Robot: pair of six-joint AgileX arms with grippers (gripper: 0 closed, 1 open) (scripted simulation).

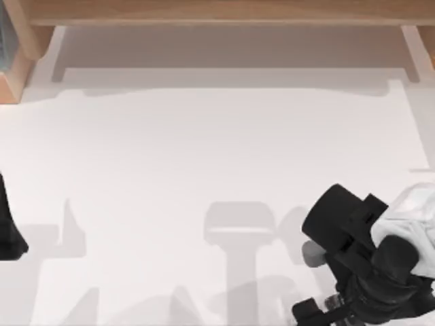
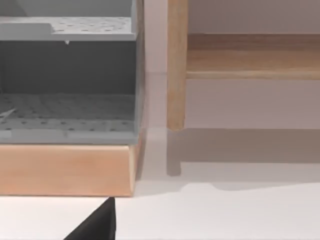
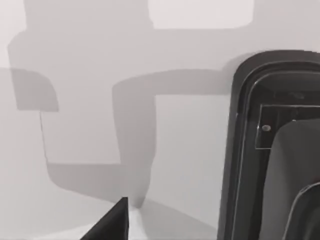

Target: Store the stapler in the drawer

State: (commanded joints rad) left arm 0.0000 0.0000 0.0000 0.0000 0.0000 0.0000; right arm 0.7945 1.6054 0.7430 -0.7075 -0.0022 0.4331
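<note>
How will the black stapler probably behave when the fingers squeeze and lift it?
The stapler, close by the right gripper, looks like a stiff, hard block, so it should not bend. Its glossy surface may be slippery. Its rounded end could let it twist if gripped there.

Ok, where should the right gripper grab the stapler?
Probably mid-body, across its narrow width, coming from above: the stapler seems to lie flat on the table, long with a rounded end. The right gripper hangs at the table's lower right, close by it. The left arm sits parked at the left edge.
</note>
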